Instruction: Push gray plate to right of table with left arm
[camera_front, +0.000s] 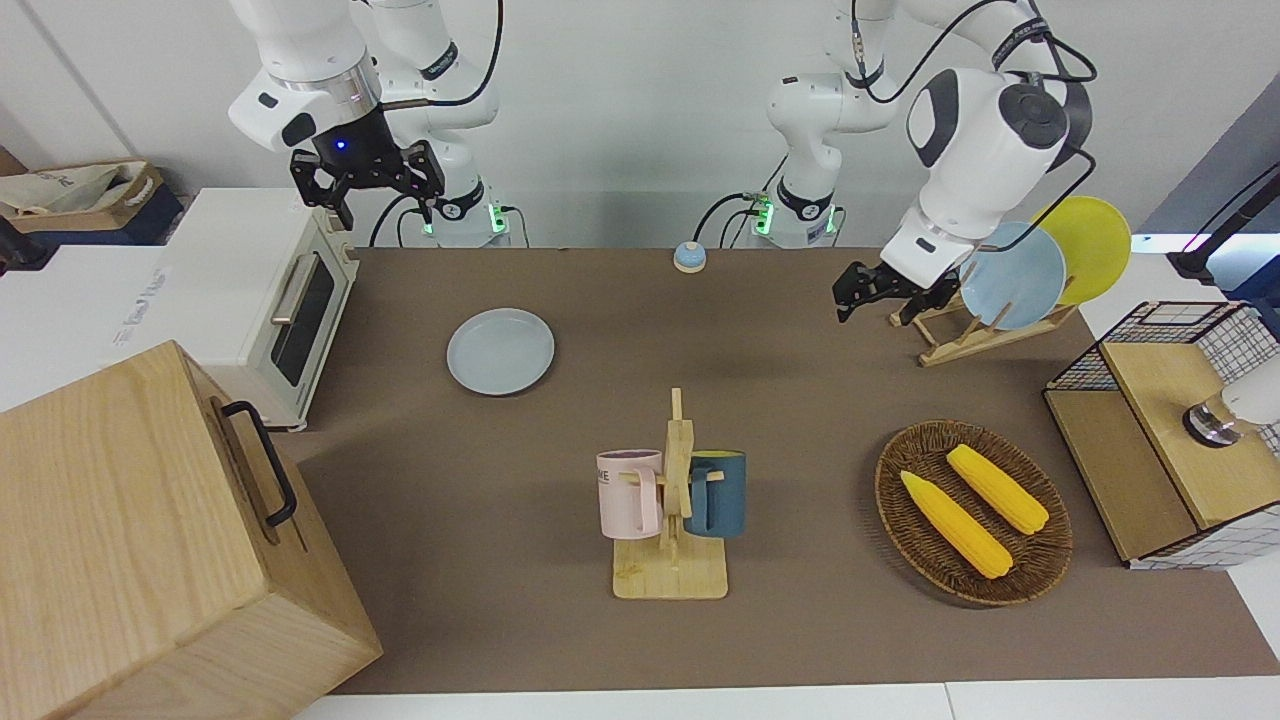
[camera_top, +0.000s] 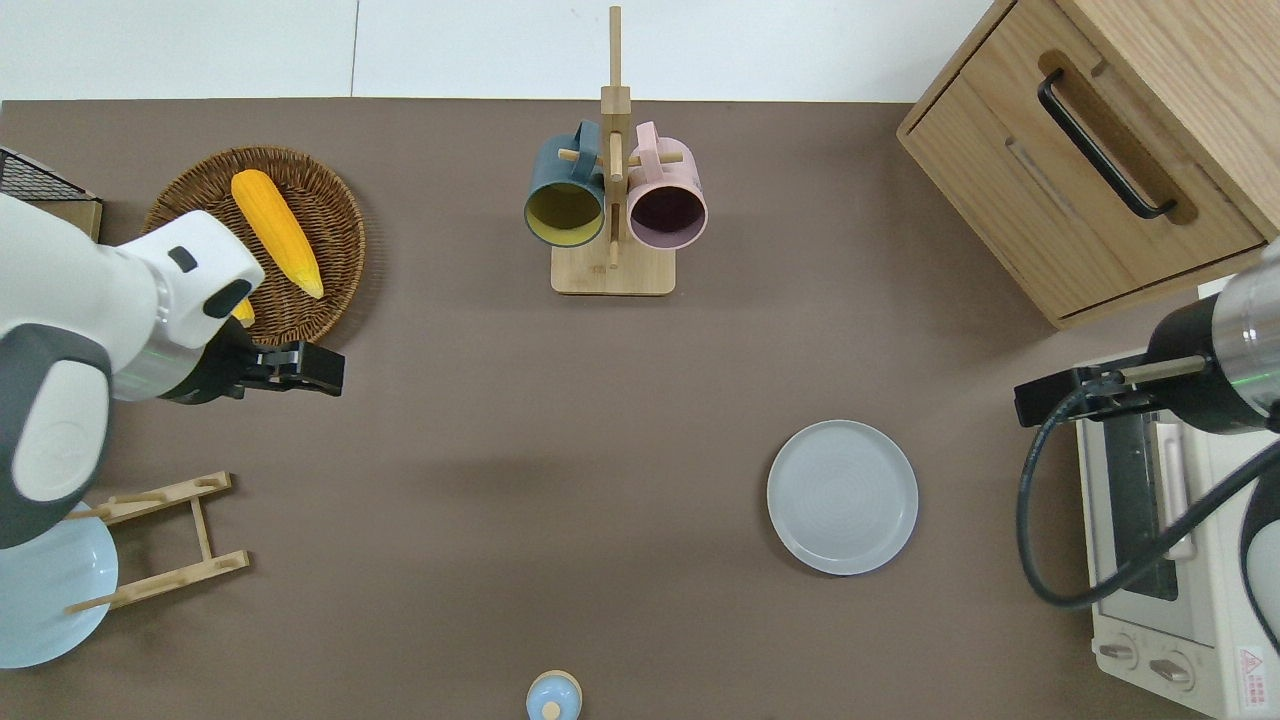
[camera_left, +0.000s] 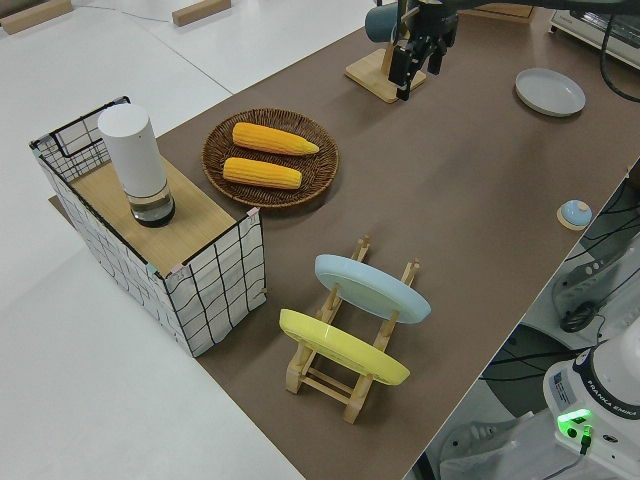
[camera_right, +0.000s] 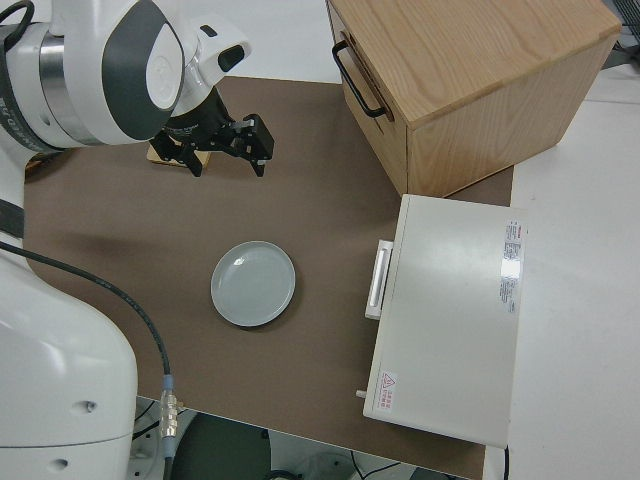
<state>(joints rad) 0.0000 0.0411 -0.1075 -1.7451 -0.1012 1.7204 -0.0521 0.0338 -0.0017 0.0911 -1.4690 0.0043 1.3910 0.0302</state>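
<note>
The gray plate (camera_front: 500, 351) lies flat on the brown table (camera_front: 800, 620), toward the right arm's end, near the toaster oven; it also shows in the overhead view (camera_top: 842, 497), the left side view (camera_left: 550, 91) and the right side view (camera_right: 253, 284). My left gripper (camera_front: 885, 295) is open and empty, up in the air. The overhead view shows it (camera_top: 310, 368) over bare table between the wicker basket and the plate rack, well apart from the gray plate. My right gripper (camera_front: 370, 195) is open and parked.
A mug rack (camera_front: 672, 500) with a pink and a dark-blue mug stands mid-table. A wicker basket (camera_front: 1040, 560) holds two corn cobs. A plate rack (camera_front: 960, 335) holds a light-blue and a yellow plate. A toaster oven (camera_front: 270, 290), a wooden cabinet (camera_front: 150, 540), a wire shelf (camera_front: 1170, 430) and a small blue bell (camera_front: 687, 257) stand around the edges.
</note>
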